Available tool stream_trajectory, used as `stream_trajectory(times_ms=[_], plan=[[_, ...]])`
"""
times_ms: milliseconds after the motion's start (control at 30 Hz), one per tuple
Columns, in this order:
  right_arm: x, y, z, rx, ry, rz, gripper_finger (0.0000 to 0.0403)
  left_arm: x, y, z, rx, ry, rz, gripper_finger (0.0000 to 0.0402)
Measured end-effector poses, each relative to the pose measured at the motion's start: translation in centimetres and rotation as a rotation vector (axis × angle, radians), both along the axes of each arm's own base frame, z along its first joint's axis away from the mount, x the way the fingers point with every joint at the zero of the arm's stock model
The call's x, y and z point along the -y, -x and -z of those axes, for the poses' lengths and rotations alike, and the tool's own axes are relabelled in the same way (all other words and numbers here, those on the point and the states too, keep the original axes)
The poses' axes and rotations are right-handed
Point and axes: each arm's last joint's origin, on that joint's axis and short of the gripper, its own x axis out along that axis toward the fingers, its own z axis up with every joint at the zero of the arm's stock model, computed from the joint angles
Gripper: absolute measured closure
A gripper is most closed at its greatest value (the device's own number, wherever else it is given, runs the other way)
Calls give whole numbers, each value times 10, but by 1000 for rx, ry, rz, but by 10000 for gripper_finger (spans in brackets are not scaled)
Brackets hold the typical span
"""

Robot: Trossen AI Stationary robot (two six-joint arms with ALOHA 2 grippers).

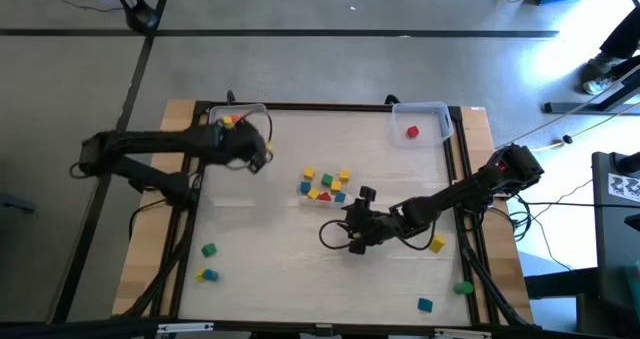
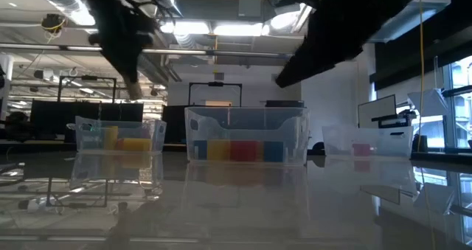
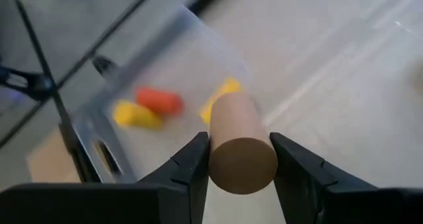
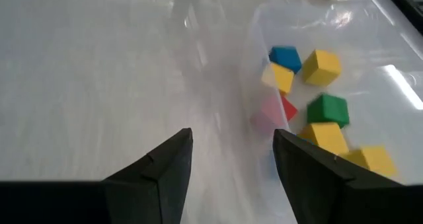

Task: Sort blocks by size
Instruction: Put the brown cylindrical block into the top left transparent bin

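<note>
Left pincer (image 3: 241, 168) clamped on a tan cylinder (image 3: 241, 145), above a clear bin (image 1: 238, 119) at the bench's far left corner. Right pincer (image 4: 231, 164) apart, empty, beside the middle bin (image 4: 264, 26) of blocks (image 4: 320, 69). Other blocks (image 1: 208, 250) scattered along the near edge.

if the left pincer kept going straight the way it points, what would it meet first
Probably the clear bin with the red and yellow blocks; the left pincer, shut on a tan cylinder, points at it, though depth is unclear.
</note>
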Motion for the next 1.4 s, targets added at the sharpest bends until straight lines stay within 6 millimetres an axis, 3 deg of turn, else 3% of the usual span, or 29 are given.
stream_trajectory(times_ms=[233, 567, 800, 1033, 1200, 1400], plan=[[-5, -11, 17, 13, 3, -19, 194, -49, -3, 6, 44, -37, -7, 275], [-14, -29, 41, 77, -55, -66, 194, -111, 11, 26, 61, 183, -98, 274], [-17, -37, 45, 132, -44, -110, 194, -148, 15, 55, 24, 364, -131, 274], [-10, -39, 47, 127, -43, -93, 194, -167, 18, 81, -44, 452, -136, 274], [-2, -43, 47, 120, -77, -110, 194, -169, 17, 83, -46, 452, -120, 272], [-2, -44, 46, 125, -92, -123, 194, -168, 18, 84, -43, 465, -134, 226]])
